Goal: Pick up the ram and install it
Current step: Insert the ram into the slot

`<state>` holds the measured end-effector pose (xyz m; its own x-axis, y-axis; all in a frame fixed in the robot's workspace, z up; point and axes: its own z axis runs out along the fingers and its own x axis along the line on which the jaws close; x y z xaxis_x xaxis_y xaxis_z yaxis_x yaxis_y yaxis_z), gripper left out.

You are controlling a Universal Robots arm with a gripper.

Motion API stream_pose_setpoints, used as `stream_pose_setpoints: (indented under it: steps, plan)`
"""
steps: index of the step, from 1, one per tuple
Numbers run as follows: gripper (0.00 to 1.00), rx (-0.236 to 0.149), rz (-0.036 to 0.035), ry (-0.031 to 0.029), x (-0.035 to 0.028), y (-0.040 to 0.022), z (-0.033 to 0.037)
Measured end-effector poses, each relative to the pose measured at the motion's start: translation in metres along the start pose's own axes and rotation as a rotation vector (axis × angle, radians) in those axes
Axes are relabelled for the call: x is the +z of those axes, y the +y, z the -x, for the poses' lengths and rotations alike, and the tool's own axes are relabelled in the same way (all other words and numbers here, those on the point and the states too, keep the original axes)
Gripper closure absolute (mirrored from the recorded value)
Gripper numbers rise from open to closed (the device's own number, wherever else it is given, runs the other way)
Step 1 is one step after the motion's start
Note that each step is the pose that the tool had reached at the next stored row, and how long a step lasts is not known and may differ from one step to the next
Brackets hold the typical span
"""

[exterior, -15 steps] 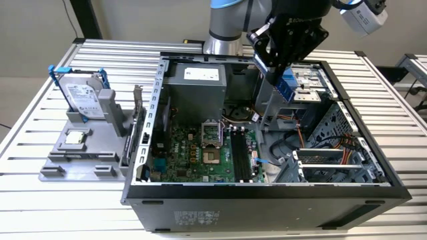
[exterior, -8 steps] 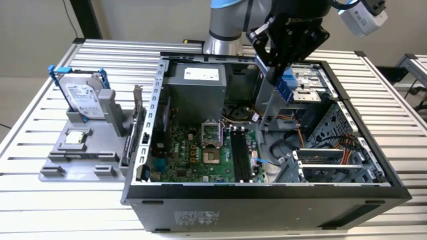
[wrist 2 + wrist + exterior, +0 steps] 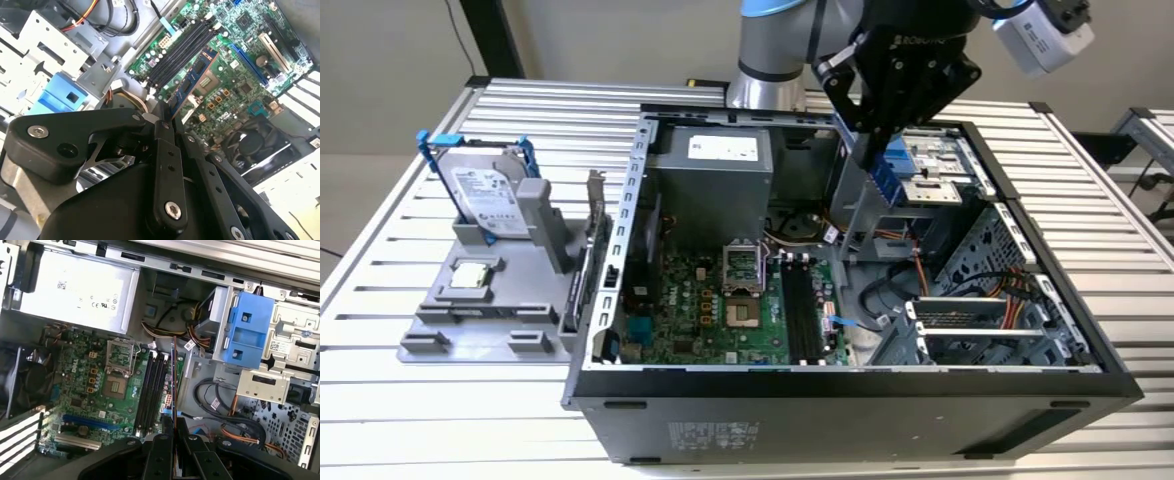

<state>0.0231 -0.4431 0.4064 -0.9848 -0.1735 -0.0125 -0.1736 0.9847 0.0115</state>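
My gripper (image 3: pixel 861 135) hangs over the back of the open computer case (image 3: pixel 854 385), shut on the ram (image 3: pixel 192 80). The ram is a narrow blue-green stick with dark chips, held near its middle between the black fingers (image 3: pixel 161 145). In the first wrist view it shows edge-on (image 3: pixel 174 380), above and just beside the black memory slots (image 3: pixel 150 390) on the green motherboard (image 3: pixel 80 390). The slots (image 3: pixel 798 310) run along the board's edge, and the ram floats clear of them.
A hard drive in a blue frame (image 3: pixel 487 195) stands on a grey fixture (image 3: pixel 480 330) at the exterior view's left, with a small silver processor chip (image 3: pixel 474 275) lying on it. Inside the case are the power supply (image 3: pixel 75 290), a blue drive bracket (image 3: pixel 250 327), cables (image 3: pixel 220 400) and a fan (image 3: pixel 250 142).
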Motion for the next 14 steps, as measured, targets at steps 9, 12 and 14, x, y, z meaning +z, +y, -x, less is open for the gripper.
stream_pose_setpoints:
  steps: [9,12,14]
  plan:
    - [1.0,0.052,-0.0006,-0.0005,0.0,0.0,0.0]
    - [1.0,0.071,-0.0008,-0.0008,0.0,0.0,0.0]
    - [1.0,0.088,-0.0011,-0.001,0.0,0.0,-0.0001]
